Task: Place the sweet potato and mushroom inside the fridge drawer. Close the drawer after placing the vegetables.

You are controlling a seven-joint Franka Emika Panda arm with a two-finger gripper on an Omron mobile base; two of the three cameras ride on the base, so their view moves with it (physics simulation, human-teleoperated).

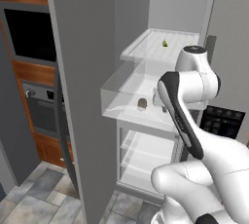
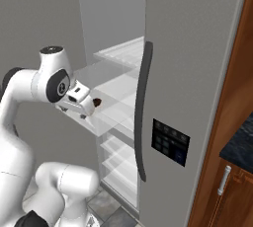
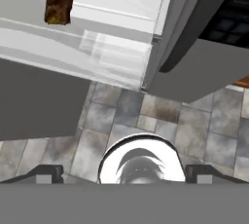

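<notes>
The fridge stands open, its grey left door (image 1: pixel 80 96) swung out toward the camera and its right door (image 2: pixel 197 97), with a long dark handle (image 2: pixel 142 112) and a dark control panel (image 2: pixel 170 142), shut beside the opening. The fridge drawer (image 1: pixel 116 96), a clear translucent bin, is pulled out past the shelves, and the sweet potato (image 1: pixel 142 103) lies on its floor as a small brown oblong lump, apart from the drawer's front wall. In the hand view the sweet potato (image 3: pixel 59 0) shows at the upper left through the clear plastic, above the tiled floor (image 3: pixel 146 121). The white arm bends over the drawer's right side, and the gripper (image 2: pixel 88 110) hangs at the drawer's near edge (in the right base view a small dark reddish-brown bit shows just beside the hand, too small to name). The fingers (image 3: pixel 46 172) stand spread wide at the bottom corners of the hand view, with nothing between them. On the ribbed white shelf (image 1: pixel 146 45) above the drawer sits a small green pear-shaped item (image 1: pixel 165 43), well apart from the sweet potato. Lower shelves (image 1: pixel 141 150) lie beneath the drawer. To the left of the fridge are a dark built-in oven (image 1: pixel 41 106) and wooden cabinetry (image 1: pixel 34 72).
</notes>
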